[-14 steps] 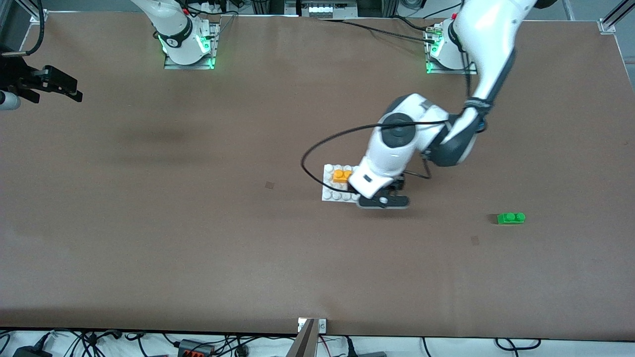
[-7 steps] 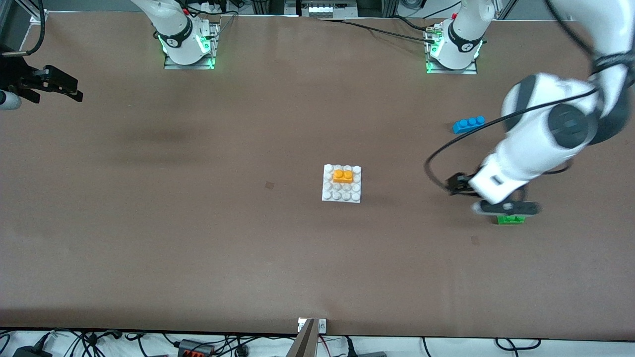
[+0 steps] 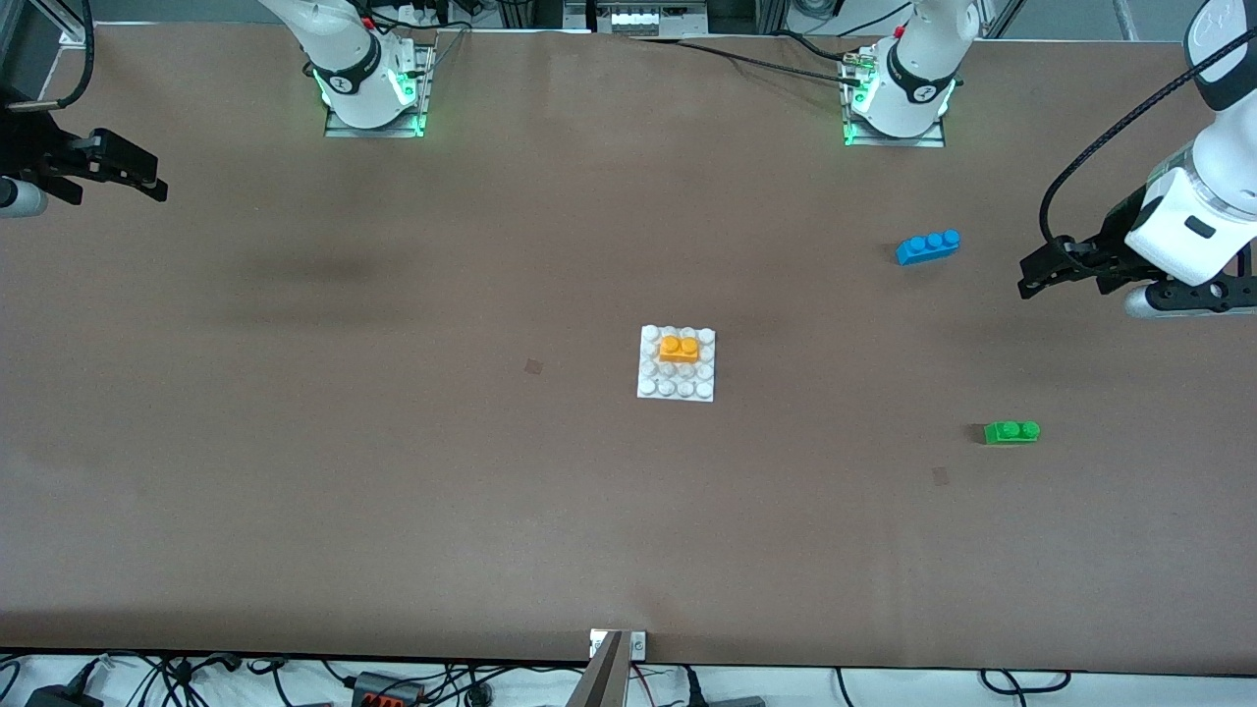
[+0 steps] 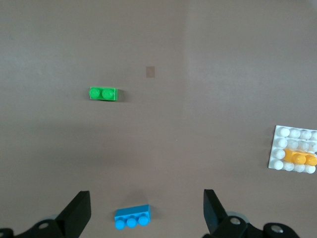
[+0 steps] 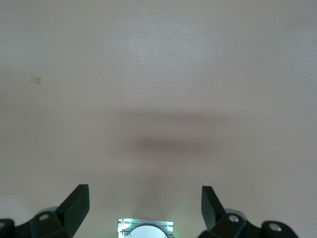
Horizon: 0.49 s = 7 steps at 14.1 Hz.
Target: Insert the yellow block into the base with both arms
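**Yellow block seated, left arm withdrawn**

A wide brown table (image 3: pixel 393 471) is seen, bare but for a few bricks. The base (image 3: pixel 653 385) is taken as landmark, lying mid-table. The left gripper (image 3: pixel 1056 270), over the base a second ago, is now raised well apart from it at the left arm's end, fingers spread and empty. The right gripper (image 3: pixel 118 172) is parked, waiting, fingers apart. The yellow block (image 3: pixel 679 349) is seated on the base's farther rows, so insertion is judged complete. A blue brick (image 3: pixel 927 245) and green brick (image 3: pixel 1011 432) are left toward the left arm's end.
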Motion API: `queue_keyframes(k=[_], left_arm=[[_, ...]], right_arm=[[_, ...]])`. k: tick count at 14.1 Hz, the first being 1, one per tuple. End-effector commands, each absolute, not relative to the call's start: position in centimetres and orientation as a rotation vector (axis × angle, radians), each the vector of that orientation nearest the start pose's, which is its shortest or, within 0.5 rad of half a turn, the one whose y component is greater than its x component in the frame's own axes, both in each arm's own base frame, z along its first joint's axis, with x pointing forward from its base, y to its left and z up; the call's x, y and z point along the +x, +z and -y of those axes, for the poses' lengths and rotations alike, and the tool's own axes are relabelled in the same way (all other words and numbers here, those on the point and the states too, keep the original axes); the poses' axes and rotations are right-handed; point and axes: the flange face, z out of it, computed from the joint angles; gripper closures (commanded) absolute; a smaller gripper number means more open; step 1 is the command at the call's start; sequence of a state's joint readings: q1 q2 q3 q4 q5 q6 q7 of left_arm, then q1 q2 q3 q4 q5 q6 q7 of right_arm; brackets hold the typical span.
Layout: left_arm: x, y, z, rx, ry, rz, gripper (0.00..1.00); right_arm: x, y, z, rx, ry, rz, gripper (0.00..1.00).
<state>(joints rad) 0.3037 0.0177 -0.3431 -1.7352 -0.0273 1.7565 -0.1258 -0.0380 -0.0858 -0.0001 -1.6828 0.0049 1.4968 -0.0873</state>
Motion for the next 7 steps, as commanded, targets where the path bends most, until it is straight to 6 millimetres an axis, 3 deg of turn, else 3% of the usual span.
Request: queue_keyframes(k=[1,7], left_arm=[[56.24,54.82,2.75,-3.192,0.042,0.113,0.0],[55.66,54.86,3.26,-3.207,0.092,0.112,0.0]], right_arm=[[51.8,61.74,1.74,-3.115,0.161,0.077,0.0],[51.8,61.74,1.72,-3.113,0.161,0.078,0.0]])
